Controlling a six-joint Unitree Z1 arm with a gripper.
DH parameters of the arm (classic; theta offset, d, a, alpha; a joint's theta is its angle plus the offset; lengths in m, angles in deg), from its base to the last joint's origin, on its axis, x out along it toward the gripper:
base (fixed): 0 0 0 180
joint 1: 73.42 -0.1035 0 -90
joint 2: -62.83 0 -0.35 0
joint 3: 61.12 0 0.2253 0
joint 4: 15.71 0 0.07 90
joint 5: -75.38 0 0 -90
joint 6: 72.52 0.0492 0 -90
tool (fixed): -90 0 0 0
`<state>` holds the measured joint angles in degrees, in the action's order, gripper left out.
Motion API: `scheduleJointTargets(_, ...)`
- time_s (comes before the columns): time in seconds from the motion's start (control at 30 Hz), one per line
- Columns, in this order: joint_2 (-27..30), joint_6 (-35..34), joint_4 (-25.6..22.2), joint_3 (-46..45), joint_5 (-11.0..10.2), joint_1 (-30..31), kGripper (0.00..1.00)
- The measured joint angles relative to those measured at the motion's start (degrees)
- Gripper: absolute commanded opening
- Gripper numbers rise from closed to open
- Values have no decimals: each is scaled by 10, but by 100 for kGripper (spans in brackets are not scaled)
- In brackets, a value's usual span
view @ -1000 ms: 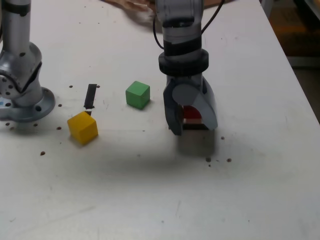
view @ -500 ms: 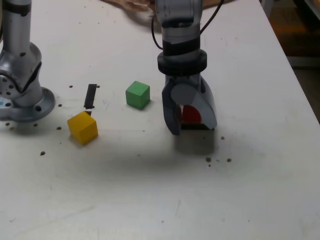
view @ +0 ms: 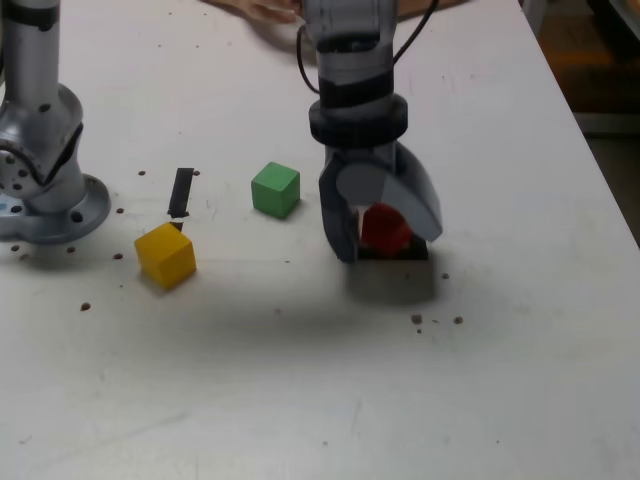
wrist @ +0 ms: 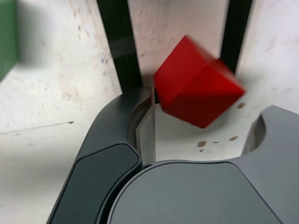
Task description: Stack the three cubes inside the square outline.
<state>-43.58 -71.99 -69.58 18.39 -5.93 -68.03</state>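
Observation:
My gripper (view: 388, 245) stands over the square outline (view: 398, 252), jaws apart around the red cube (view: 383, 227). In the wrist view the red cube (wrist: 196, 88) looks tilted and blurred. It touches one finger (wrist: 147, 121) and stands off the other, between the outline's black tape lines (wrist: 117, 42). No grip shows: the gripper (wrist: 205, 112) is open. The green cube (view: 275, 189) sits to the exterior view's left of the gripper, and its edge shows in the wrist view as well (wrist: 8, 37). The yellow cube (view: 165, 256) lies further left and nearer the front.
The arm's grey base (view: 45, 190) stands at the exterior view's left edge. A short black tape strip (view: 181, 192) lies between it and the green cube. Dark specks (view: 437, 320) dot the white table. The table's edge (view: 600, 150) runs down the right.
The jaws have spread apart from a near-shut hold on the red cube. The red cube now shows more fully between them and looks tipped. Green and yellow cubes have not moved.

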Motion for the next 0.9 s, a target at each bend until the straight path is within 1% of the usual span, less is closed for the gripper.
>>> scheduleJointTargets(0.17,47,0,-14,18,-56,0,88)
scheduleJointTargets(0.27,75,0,-41,23,-81,0,90)
scheduleJointTargets(0.33,92,0,-59,23,-91,0,91)
scheduleJointTargets(0.47,128,0,-88,10,-102,0,93)
scheduleJointTargets(0.63,156,0,-116,-20,-102,0,95)
scheduleJointTargets(0.8,161,0,-125,-26,-100,2,96)
scheduleJointTargets(0.9,150,0,-124,-5,-96,5,96)
